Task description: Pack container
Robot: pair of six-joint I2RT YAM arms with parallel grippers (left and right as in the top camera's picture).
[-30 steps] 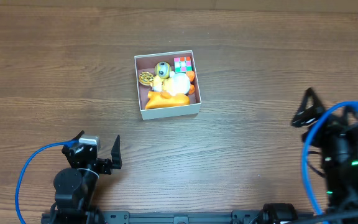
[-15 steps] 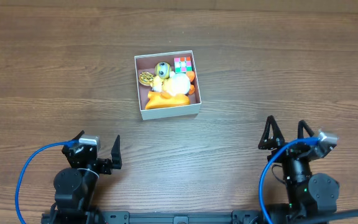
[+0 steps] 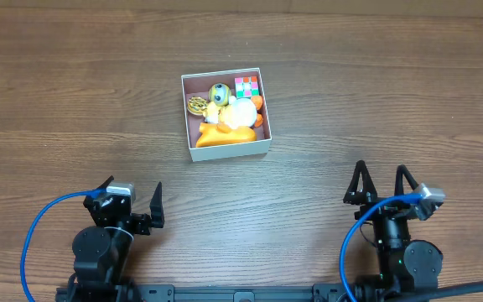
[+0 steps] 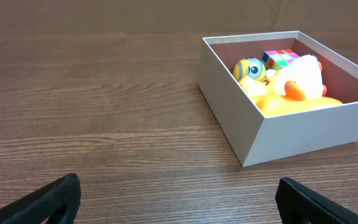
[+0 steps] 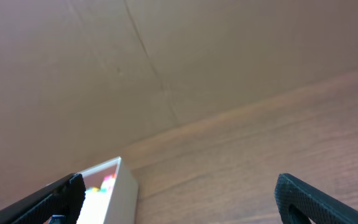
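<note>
The container (image 3: 229,150), a square white-walled box with a pink-brown inside, sits on the wooden table at centre back. It holds a yellow duck-like toy (image 3: 218,95), a colourful cube (image 3: 246,85), a white ball (image 3: 242,113), an orange toy (image 3: 223,134) and a small round yellow piece (image 3: 196,105). The box also shows in the left wrist view (image 4: 241,124) and at the lower left of the right wrist view (image 5: 118,190). My left gripper (image 3: 132,197) is open and empty at the front left. My right gripper (image 3: 381,183) is open and empty at the front right.
The wooden table (image 3: 350,92) spreads all round the box. A brown cardboard wall (image 5: 166,56) stands behind the table in the right wrist view. Blue cables loop from both arm bases at the front edge.
My right arm has swung in from the right edge to the front right, jaws now pointing to the back. The left arm and the box have not moved.
</note>
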